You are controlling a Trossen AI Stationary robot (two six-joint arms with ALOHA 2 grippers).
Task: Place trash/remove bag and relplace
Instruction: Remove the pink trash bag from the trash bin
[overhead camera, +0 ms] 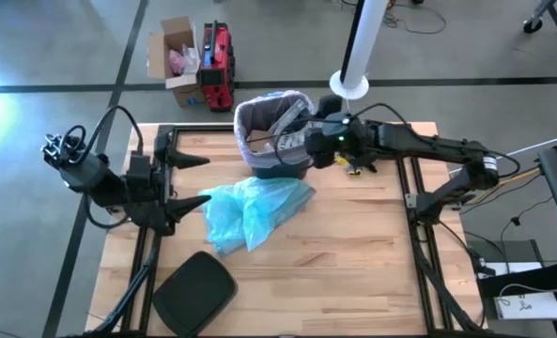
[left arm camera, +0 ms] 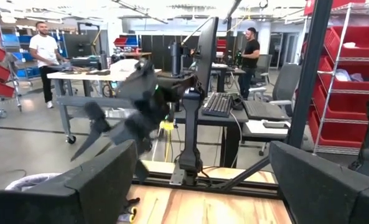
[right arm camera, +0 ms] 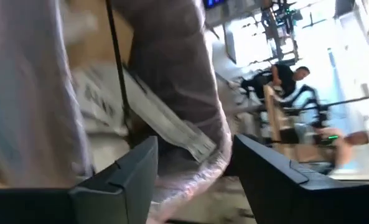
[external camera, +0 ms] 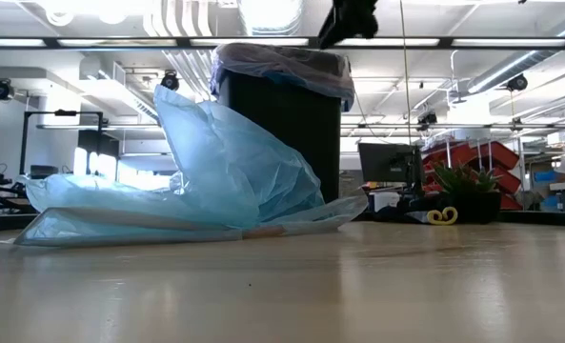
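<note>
Wooden counter fills the middle of the high view. At 9 o'clock the left end effector waits, fingers spread, near a blue bag. Toward 12 the bin stands, its bag over the rim, trash inside. Over its 3 o'clock rim hangs the right end effector, part open, gripping nothing; this nearer arm should take the liner.

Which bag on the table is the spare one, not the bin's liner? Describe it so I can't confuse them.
Start at the dark trash bin at the table's far edge. The spare is the light blue plastic bag lying crumpled flat on the wood just in front of it. The pinkish-white liner is stretched over the bin's rim instead.
</note>
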